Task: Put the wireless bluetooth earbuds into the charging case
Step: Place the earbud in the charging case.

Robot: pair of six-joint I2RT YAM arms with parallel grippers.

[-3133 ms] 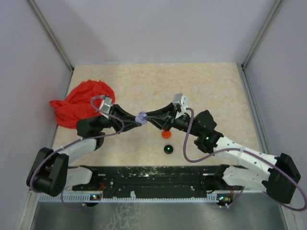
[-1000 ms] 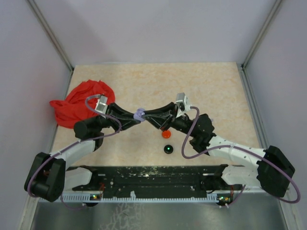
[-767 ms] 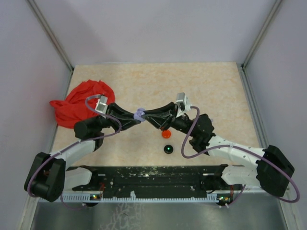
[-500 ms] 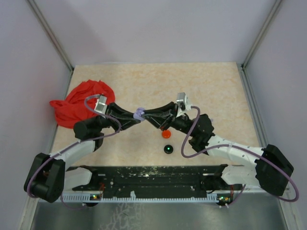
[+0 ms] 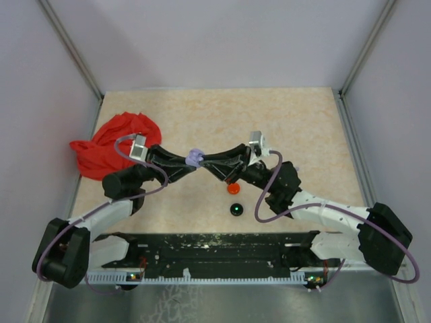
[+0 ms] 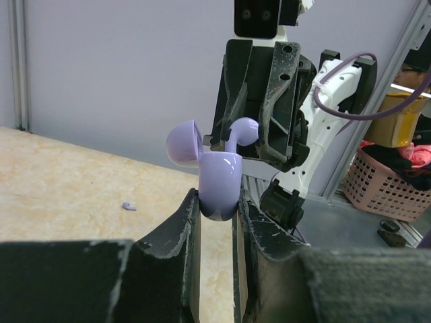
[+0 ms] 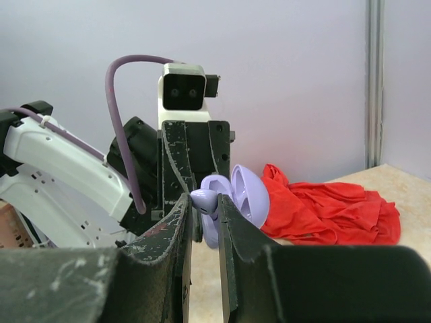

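The charging case point(image 6: 219, 185) is a small lavender shell with its lid point(image 6: 183, 142) hinged open. My left gripper point(image 6: 217, 202) is shut on its lower half and holds it upright above the table. My right gripper point(image 7: 203, 202) is shut on a lavender earbud point(image 7: 205, 198), which sits right at the case's open top, as the left wrist view point(image 6: 242, 129) also shows. From above, both grippers meet at the case point(image 5: 194, 157). A second tiny lavender earbud point(image 6: 128, 206) lies on the table. No red or black bean-sized earbuds show.
A red cloth point(image 5: 111, 145) is bunched at the table's left edge. An orange-red disc point(image 5: 233, 189) and a black disc with a green dot point(image 5: 236, 209) lie under the right arm. Grey walls enclose the table on three sides.
Both grippers are still joined at the case, and the left one has risen slightly. The right arm's base link has swung a little. The discs and cloth have not moved.
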